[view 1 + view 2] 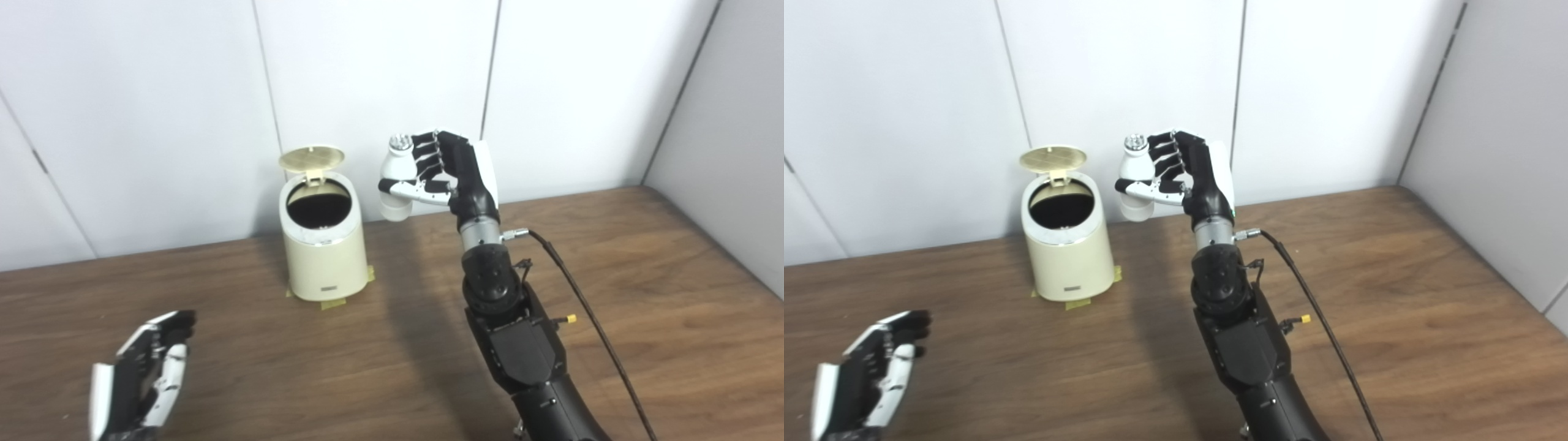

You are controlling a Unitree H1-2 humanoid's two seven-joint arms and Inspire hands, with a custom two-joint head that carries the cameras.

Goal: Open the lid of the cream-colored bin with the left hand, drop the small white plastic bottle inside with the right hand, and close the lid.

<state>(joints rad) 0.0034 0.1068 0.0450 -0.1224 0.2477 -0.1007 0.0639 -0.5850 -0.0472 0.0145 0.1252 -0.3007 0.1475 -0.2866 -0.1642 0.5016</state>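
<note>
The right hand (453,174), fingers wrapped around the upright white bottle (397,184), holds it in the air just right of the cream bin (323,248), whose lid (311,158) stands open, while the left hand (144,376) hovers empty, fingers extended, near the table's (643,275) front edge.

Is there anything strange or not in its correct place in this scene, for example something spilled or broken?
Nothing looks spilled or broken. The cream bin stands upright with its lid open, and yellowish tape shows at its base. The right hand holds the white bottle upright beside the bin; the left hand is open.
</note>
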